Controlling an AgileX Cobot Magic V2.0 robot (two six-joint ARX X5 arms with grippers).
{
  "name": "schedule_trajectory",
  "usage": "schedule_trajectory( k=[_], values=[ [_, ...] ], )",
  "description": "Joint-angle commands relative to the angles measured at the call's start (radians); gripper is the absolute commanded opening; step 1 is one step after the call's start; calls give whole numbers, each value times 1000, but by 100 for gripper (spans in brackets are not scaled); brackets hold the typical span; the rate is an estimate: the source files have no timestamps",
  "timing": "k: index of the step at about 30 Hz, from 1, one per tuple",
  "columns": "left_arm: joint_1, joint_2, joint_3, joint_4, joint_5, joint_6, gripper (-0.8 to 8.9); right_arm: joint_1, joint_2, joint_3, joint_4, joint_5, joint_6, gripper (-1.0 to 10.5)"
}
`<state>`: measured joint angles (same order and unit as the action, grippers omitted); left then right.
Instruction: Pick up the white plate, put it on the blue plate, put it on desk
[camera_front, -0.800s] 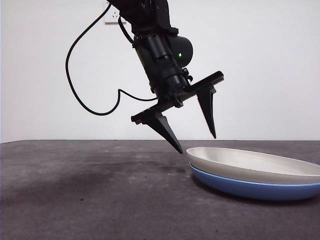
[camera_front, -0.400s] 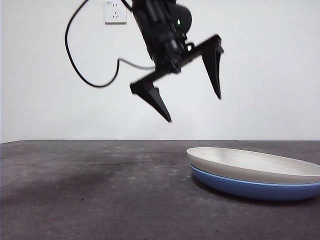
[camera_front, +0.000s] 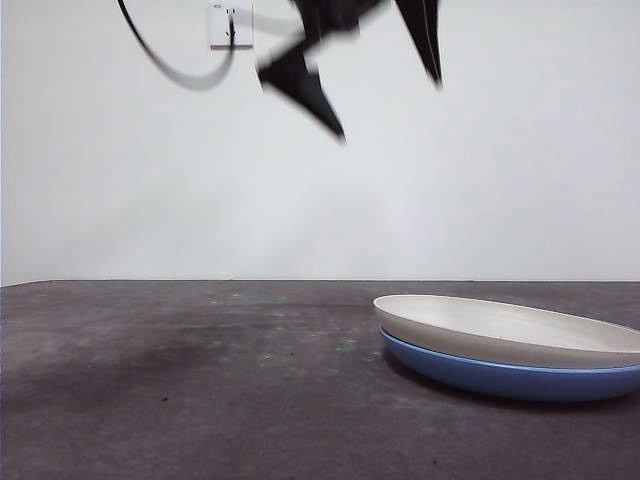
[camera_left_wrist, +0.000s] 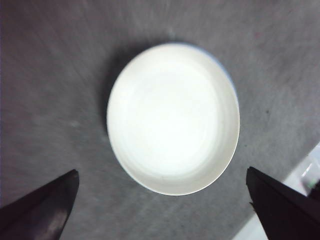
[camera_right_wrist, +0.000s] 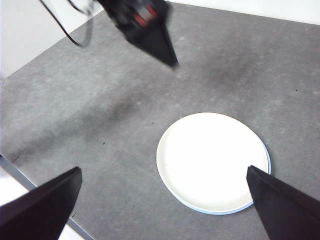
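The wide, shallow, matte cream-white plate (camera_front: 510, 328) is seen nested inside the glossy medium-blue round plate (camera_front: 500, 378), whose rim shows only as a thin band beneath it. In the right wrist view the white plate (camera_right_wrist: 212, 160) covers the blue one almost entirely, a narrow blue crescent (camera_right_wrist: 226, 212) being left visible at one edge. Both are carried by the dark grey, mottled counter (camera_front: 200, 390), toward its right side in the front view.

The stacking step can therefore be judged done. What is left, if anything, is the setting down on the counter, and the pair already rests there.

Neither plate is touched. The left gripper (camera_front: 380, 70) is raised well above the plates, blurred, with its jaws spread wide and nothing held. The right gripper (camera_right_wrist: 160, 200) is also held high over the counter, its jaws spread and empty.
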<state>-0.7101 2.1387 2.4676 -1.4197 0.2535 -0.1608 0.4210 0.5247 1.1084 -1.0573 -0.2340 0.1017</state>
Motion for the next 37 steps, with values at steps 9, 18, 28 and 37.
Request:
schedule_trajectory(
  k=[9,18,28,37],
  values=[
    [-59,-358,-106,-43,-200,53,626,7,2,19,27,8,4,545],
    [-64,-738,-582,140,-240,36,626,7,2,19,34,29,4,545],
    [-64,-1202,-1175,449,-240,14,626,7,9,19,32,81,70,545],
    [-64,-1436,-1376,530,-239,18,626,6,29,19,31,86,144,545]
  ],
)
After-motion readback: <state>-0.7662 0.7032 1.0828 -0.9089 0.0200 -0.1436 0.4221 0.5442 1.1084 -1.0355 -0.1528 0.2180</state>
